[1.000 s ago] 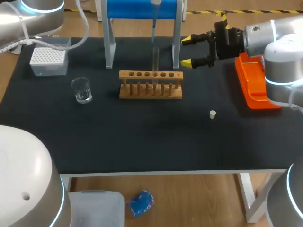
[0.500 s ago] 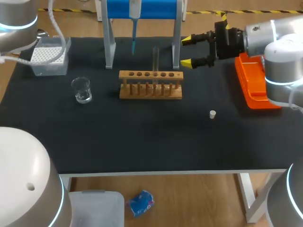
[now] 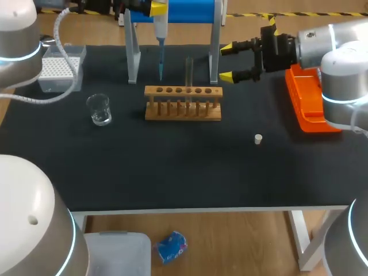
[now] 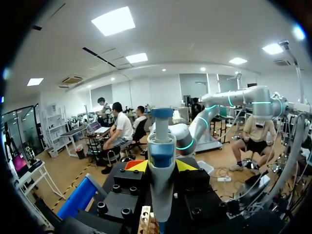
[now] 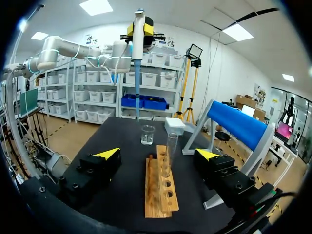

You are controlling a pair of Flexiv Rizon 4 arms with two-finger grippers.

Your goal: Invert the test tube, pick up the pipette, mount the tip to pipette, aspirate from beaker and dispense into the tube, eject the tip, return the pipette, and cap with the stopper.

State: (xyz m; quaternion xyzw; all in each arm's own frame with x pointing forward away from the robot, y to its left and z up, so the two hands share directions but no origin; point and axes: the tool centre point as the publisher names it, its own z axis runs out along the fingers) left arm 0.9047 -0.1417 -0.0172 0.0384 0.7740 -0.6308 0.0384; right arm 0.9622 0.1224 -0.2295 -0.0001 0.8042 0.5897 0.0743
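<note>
Since a second ago the pipette [image 3: 160, 40] has left its spot over the test tube [image 3: 188, 72] and shifted toward my left, then dropped lower, while the right gripper [image 3: 228, 62] has kept its place. Now the pipette hangs with its long axis vertical, blue tip pointing straight down, over the table behind the left end of the wooden rack [image 3: 183, 103] and in front of the blue stand [image 3: 175, 11]. The left gripper [image 3: 156, 8] is clamped on its upper body; the left wrist view shows a yellow fingertip [image 4: 139, 166] pressed to each side of the pipette [image 4: 161, 195]. The right gripper's fingers stand wide apart, holding nothing, aimed at the tube from behind the rack's right end. The tube stands upright, mouth up, in one of the rack's holes. The table [image 3: 172, 172] is covered in black. On it are one rack, one tube, one glass beaker [image 3: 99, 109] left of the rack, one tip box [image 3: 57, 72] at the far left, one white stopper [image 3: 258, 138] lying alone right of the rack, and one orange tray [image 3: 307, 103] under my right arm.
</note>
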